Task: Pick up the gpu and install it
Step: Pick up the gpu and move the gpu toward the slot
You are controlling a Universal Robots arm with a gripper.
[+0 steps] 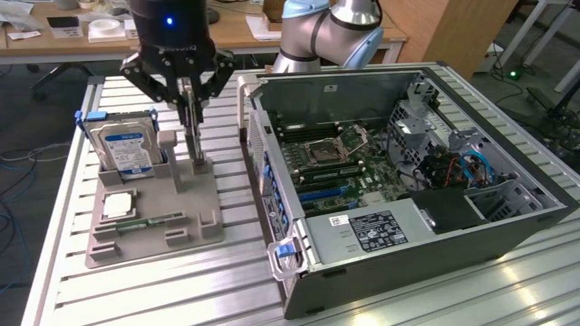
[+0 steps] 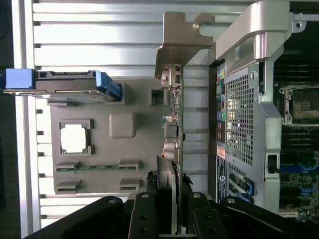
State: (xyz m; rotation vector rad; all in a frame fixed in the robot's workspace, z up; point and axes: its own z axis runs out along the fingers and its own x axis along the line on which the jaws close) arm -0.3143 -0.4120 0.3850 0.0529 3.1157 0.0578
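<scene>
Wrist view: the gpu point(image 2: 176, 134) is held on edge, clamped by the claw point(image 2: 172, 193) directly above it over the grey holder point(image 2: 132, 154). Its long axis is parallel to the open case point(image 2: 244, 104) on the exterior view's right.

We'd call this a robotics lab or workshop, honestly. There's a robot arm point(image 1: 335, 34) with its pincer point(image 1: 190, 112) hanging over a slatted aluminium table point(image 1: 136, 285). On it sit an opened-up PC case point(image 1: 507, 224) and a grey parts jig point(image 1: 195, 234). Cluttered wooden desks point(image 1: 54, 30) stand behind, and loose cables point(image 1: 18, 170) trail off beside the table.
</scene>
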